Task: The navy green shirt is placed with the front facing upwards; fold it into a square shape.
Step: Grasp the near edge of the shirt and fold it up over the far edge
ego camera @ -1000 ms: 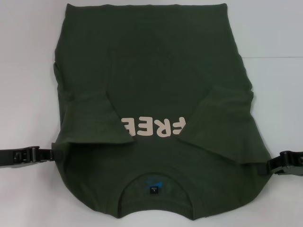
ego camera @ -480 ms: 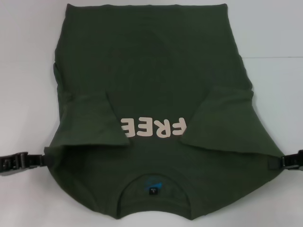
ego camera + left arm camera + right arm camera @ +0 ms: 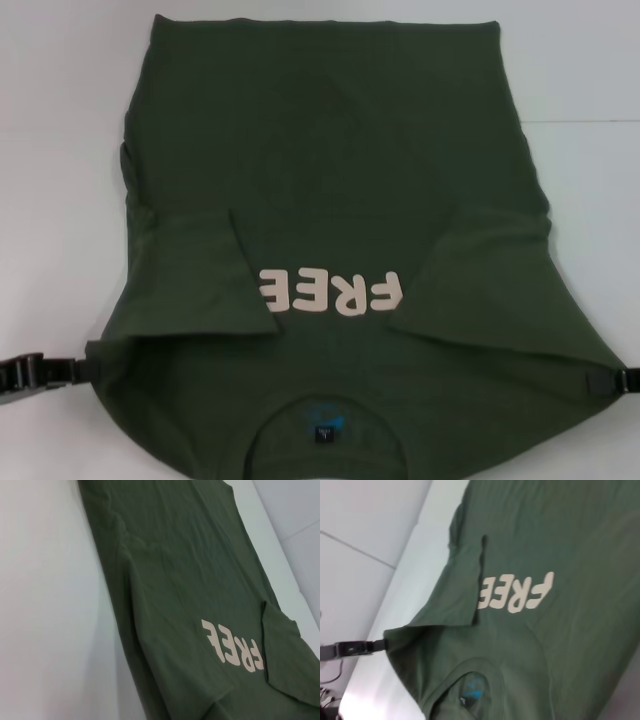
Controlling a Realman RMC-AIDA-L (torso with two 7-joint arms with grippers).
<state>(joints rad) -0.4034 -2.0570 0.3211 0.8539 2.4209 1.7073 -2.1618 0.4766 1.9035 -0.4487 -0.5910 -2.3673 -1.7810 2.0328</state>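
The navy green shirt (image 3: 330,180) lies flat on the white table, front up, with the pale "FREE" lettering (image 3: 330,292) upside down to me. The collar and its blue neck label (image 3: 323,420) are nearest me. Both sleeves are folded inward over the chest. My left gripper (image 3: 88,365) is shut on the shirt's left shoulder edge. My right gripper (image 3: 597,380) is shut on the right shoulder edge. The right wrist view shows the shirt (image 3: 570,555) and the left gripper (image 3: 381,644) pinching its corner. The left wrist view shows only the shirt (image 3: 190,580).
The white table (image 3: 60,150) shows bare on both sides of the shirt and beyond its hem. A seam in the table surface (image 3: 590,122) runs off to the right. The shirt's collar end reaches the near edge of the head view.
Both grippers have moved outward and toward me, drawing the shoulders wider. The whole shirt has slid a little toward me, and its far hem sits lower in view.
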